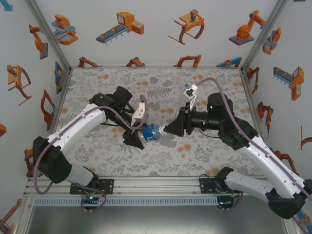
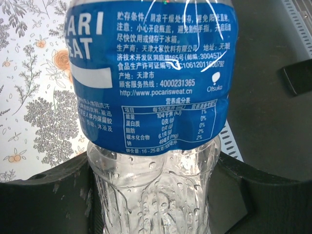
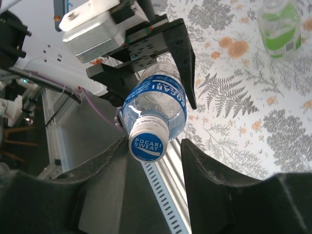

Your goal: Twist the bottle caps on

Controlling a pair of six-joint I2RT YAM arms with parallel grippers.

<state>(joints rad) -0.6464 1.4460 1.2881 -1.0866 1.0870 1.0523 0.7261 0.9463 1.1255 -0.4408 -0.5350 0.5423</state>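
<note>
My left gripper (image 1: 139,136) is shut on the lower body of the shorter bottle (image 1: 150,132) with the blue label band, holding it above the table and tipped toward the right arm. Up close, its clear ribbed body (image 2: 151,185) sits between the two black fingers. A white cap (image 3: 146,141) with a blue printed top sits on the bottle's neck. My right gripper (image 3: 153,142) is open around that cap: the cap lies close against one finger, and a clear gap separates it from the other. The green-tinted bottle (image 3: 280,24) stands on the floral cloth farther off.
The floral tablecloth (image 1: 161,83) covers the table between the printed side walls. A slotted aluminium rail (image 1: 161,187) runs along the near edge by the arm bases. Cables loop from both arms above the cloth.
</note>
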